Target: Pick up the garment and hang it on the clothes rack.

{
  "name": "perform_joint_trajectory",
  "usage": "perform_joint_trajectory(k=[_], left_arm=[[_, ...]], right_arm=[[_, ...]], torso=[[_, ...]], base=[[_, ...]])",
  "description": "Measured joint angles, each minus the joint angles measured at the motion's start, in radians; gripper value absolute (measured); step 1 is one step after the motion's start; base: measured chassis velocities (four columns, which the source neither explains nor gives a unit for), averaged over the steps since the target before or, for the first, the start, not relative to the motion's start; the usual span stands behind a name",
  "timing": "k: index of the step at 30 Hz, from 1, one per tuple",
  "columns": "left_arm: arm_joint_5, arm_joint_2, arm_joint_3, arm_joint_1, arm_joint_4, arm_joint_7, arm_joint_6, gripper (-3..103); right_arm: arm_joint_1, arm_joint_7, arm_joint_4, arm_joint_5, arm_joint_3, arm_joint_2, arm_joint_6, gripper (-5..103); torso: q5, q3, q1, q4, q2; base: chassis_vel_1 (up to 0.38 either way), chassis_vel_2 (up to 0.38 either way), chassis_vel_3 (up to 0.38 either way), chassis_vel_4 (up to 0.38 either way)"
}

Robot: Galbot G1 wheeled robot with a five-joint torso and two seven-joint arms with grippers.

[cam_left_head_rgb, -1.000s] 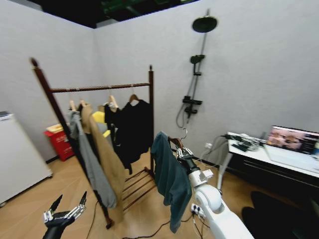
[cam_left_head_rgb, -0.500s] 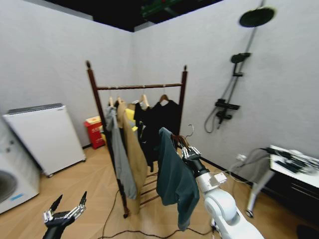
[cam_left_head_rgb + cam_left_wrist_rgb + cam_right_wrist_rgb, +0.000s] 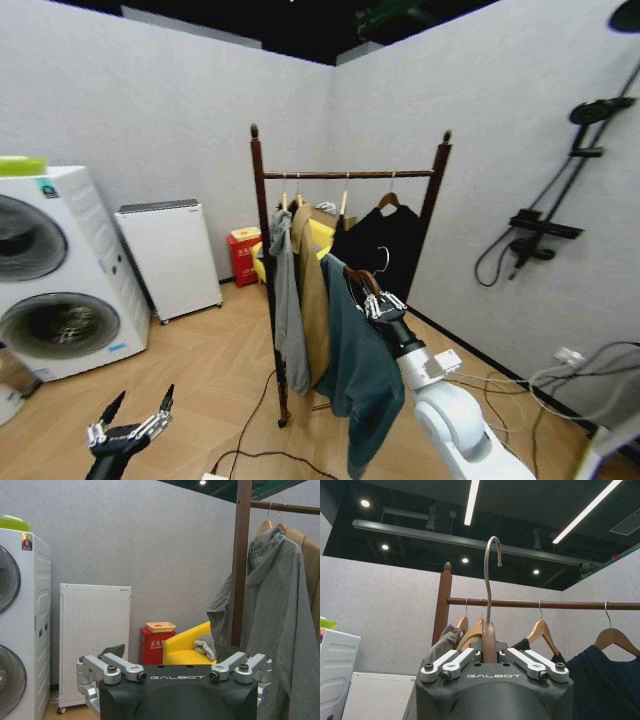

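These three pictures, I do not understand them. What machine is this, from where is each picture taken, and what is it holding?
This is a wheeled robot with two arms. The wide picture comes from a camera on its head. The other two come from cameras on its wrists, looking along each tool.

The right tool is shut on the wooden hanger of the garment, a long teal jacket hanging beside the arm. In the right wrist view the hanger's metal hook stands up between the fingers, with the top bar of the clothes rack behind it.

The left tool waits low with open fingers, holding nothing. The rack already carries a grey hooded coat, a tan coat and a dark garment.
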Motion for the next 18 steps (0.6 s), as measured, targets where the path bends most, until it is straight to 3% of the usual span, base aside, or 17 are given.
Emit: perform_joint_trajectory(k=[14, 18], left_arm=[[0.0, 0.0, 0.0, 0.0, 0.0, 0.0, 0.0, 100], [0.0, 0.0, 0.0, 0.0, 0.0, 0.0, 0.0, 100]], right_arm=[[-0.052, -0.006, 0.04, 0.009, -0.002, 0.021, -0.002, 10], [-0.039, -0.005, 0.049, 0.052, -0.005, 0.016, -0.013, 10]], torso=[[0.0, 0.0, 0.0, 0.0, 0.0], [0.0, 0.0, 0.0, 0.0002, 0.0]], base=[[0.0, 0.0, 0.0, 0.0], [0.0, 0.0, 0.0, 0.0]])
